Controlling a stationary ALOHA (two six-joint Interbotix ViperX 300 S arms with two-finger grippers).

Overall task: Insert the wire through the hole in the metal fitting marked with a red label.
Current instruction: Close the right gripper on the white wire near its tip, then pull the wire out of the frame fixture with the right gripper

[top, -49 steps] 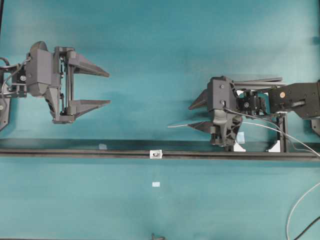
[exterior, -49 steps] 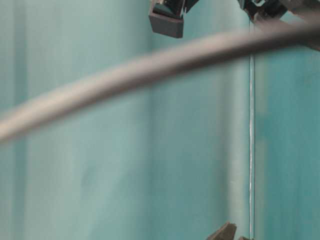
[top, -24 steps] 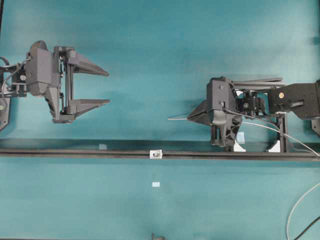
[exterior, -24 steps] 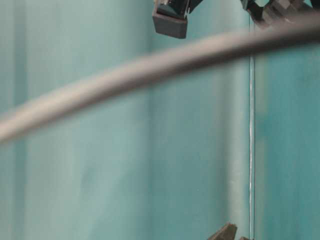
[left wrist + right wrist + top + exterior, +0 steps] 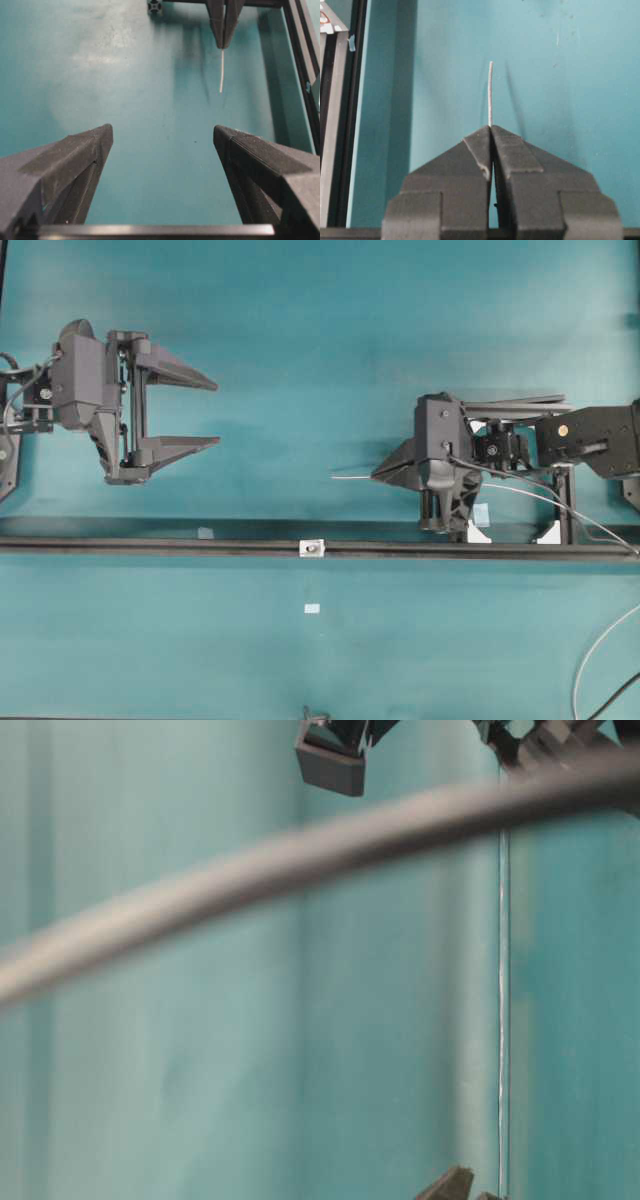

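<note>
The right gripper (image 5: 378,476) pinches the wire (image 5: 352,477), whose free end juts toward the left gripper (image 5: 205,413), spread wide. The fitting (image 5: 313,548) sits on the rail (image 5: 150,544) below.

Robotics lab bench — teal mat (image 5: 320,360), black aluminium rail (image 5: 150,546)

I see teal table (image 5: 320,360) filling overhead view. Long black rail (image 5: 150,545) runs across it left to right. Pale-blue tape square (image 5: 312,609) lies on table just below rail; second, fainter one (image 5: 205,533) sits at rail's upper edge, further left. White blocks (image 5: 548,534) stand at black frame near right end of rail. Grey cable (image 5: 597,650) and black cable (image 5: 615,698) curve at lower right corner. Table-level view: blurred thick cable (image 5: 300,850) crosses frame; I can't resolve more.
</note>
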